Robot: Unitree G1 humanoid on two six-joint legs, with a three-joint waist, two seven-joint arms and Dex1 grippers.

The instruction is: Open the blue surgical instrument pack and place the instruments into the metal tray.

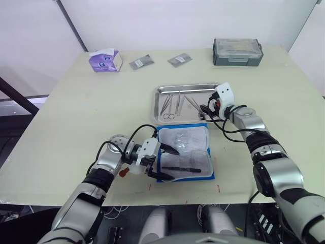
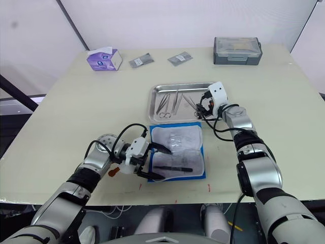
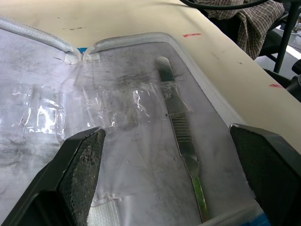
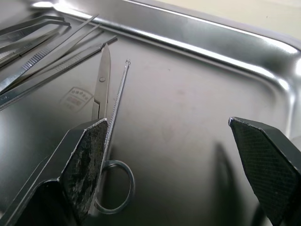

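One slim ridged steel handle (image 3: 181,127), crinkled clear pack (image 1: 184,152), shiny tray (image 1: 160,109)

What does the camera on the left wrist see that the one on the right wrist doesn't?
The left wrist view looks into the opened pack, its clear plastic lining crinkled, with one slim metal instrument lying inside on the lining, and a strip of the table beyond. The right wrist view looks into the steel tray, where scissors, a thin probe and tweezers already lie. In both, that arm's own black end effector, left and right, is open and holds nothing.
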